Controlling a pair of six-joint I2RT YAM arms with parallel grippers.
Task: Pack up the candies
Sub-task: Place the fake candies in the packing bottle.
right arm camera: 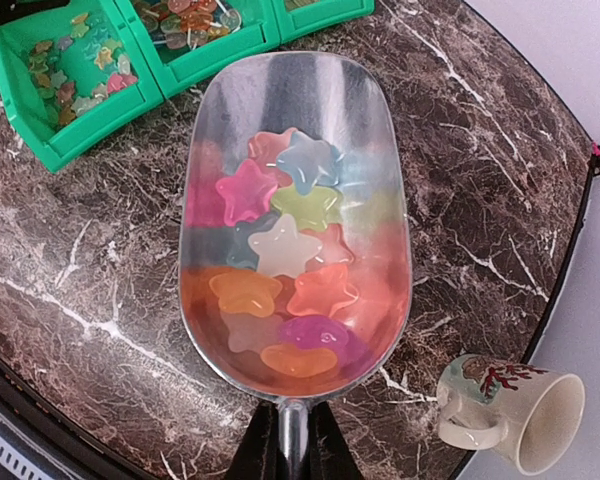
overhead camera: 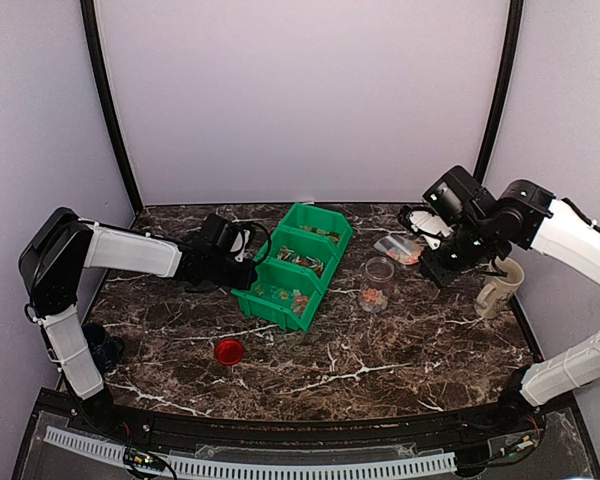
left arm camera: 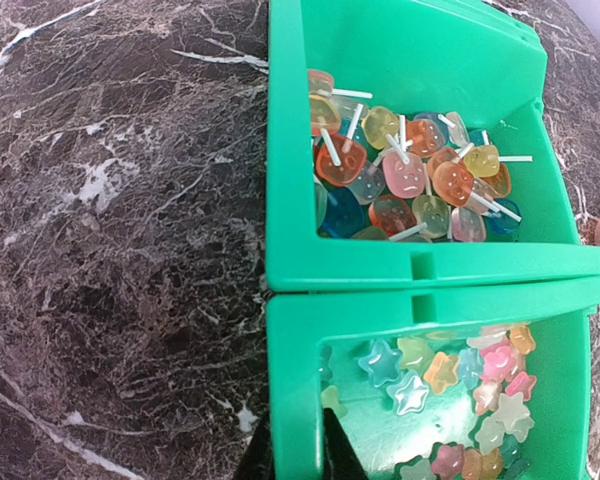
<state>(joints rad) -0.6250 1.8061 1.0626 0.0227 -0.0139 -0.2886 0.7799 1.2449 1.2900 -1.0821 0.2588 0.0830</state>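
Observation:
Star-shaped candies (right arm camera: 280, 250) in pink, orange, blue and white fill a metal scoop (right arm camera: 370, 140). My right gripper (right arm camera: 293, 450) is shut on the scoop's handle. From above, the scoop (overhead camera: 396, 248) hangs just up and right of a clear jar (overhead camera: 378, 284) holding a few candies. More star candies (left arm camera: 450, 390) lie in the near compartment of the green bin (left arm camera: 400, 265), and lollipop-like sweets (left arm camera: 410, 180) fill the compartment beyond. My left gripper (left arm camera: 295, 465) is shut on the bin's left wall, one finger on each side. From above, this gripper (overhead camera: 242, 268) sits at the bin's (overhead camera: 270, 300) left corner.
A round red lid (overhead camera: 229, 350) lies on the marble in front of the bin. A cream mug (overhead camera: 500, 287) stands at the right edge, also seen as the mug (right arm camera: 515, 405) in the right wrist view. A dark object (overhead camera: 105, 350) sits by the left arm's base.

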